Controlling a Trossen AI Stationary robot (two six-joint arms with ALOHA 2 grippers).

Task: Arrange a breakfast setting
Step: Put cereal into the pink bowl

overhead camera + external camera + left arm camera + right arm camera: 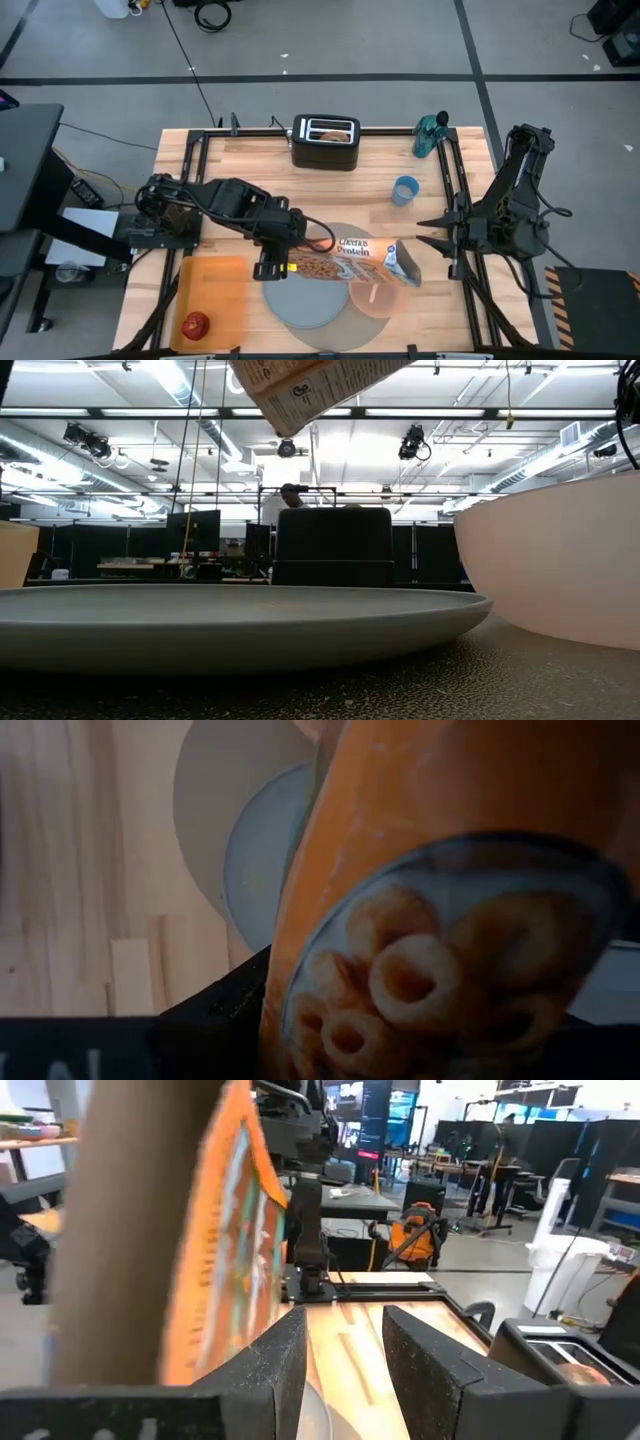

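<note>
An orange cereal box (345,262) hangs over the large round grey mat (345,232), with my left gripper (272,262) shut on its left end. The box's torn-open right end (402,266) is above the translucent pink bowl (378,297), which sits on the mat's right side. The smaller grey plate (305,303) lies on the mat's left side. A red apple (195,323) rests on the orange tray (215,285). My right gripper (432,228) stands open just right of the box, with nothing between its fingers (290,1360). My left gripper holds the cereal box by its closed end (292,266), coming at it slanting down from the table's left. The box fills the right part of the left wrist view (440,920) and hides the fingertips. It is lifted clear and reaches rightward over the mat.
A black toaster (325,142) stands at the far edge, with a teal bottle (430,135) and a blue cup (405,190) at the far right. In the low view the plate (240,620) and toaster (333,545) line up under the box (310,385).
</note>
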